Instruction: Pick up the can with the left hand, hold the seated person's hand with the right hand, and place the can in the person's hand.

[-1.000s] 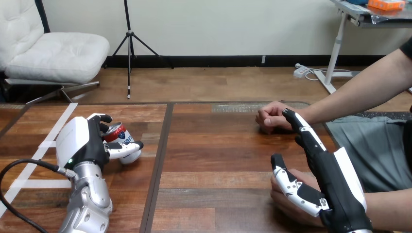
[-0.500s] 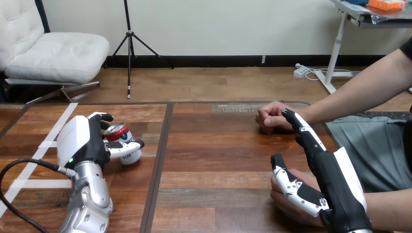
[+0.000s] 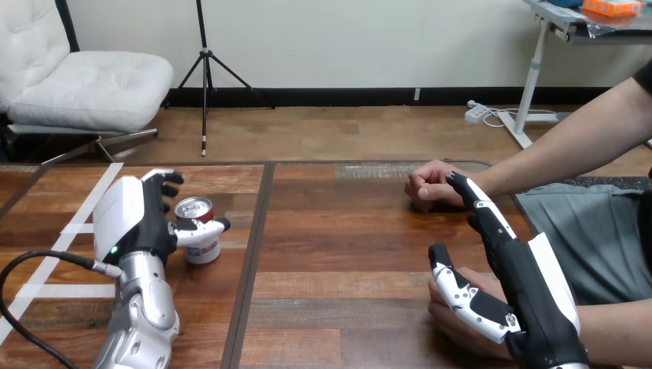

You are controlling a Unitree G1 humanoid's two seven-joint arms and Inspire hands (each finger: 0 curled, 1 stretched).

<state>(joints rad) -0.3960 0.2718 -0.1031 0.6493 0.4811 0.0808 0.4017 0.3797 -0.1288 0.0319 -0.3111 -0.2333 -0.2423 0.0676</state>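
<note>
Head view.

Wooden table [image 3: 346, 254], dark seam running front to back a little left of centre. White tape strips [image 3: 48, 290] on the left part of the top.

Can [image 3: 200, 240]: a red and white drink can with a silver top, upright, left of the seam, on the table's left half. Its base looks to be on the wood, though I cannot tell whether it bears its own weight.

Left hand [image 3: 137, 223]: comes up from the lower left, white back shell facing the camera. It is half open beside the can: the thumb crosses the can's near side just under the rim, and the fingers [image 3: 166, 183] stand clear of its far side. The silver forearm runs down to the bottom edge.

Right hand [image 3: 532, 288]: at the lower right, set on edge. Its fingers [image 3: 486, 215] are straight and together, pointing away across the table, not wrapped round anything. The thumb lies out to the left, above the person's near hand [image 3: 454, 317], not touching it. That hand rests on the table under the thumb.

The person's far hand [image 3: 427, 187]: a loose fist on the wood near the far edge, right of centre. The right hand's fingertips overlap it from this angle; contact cannot be told.

The can and the person's hands are well apart.
</note>
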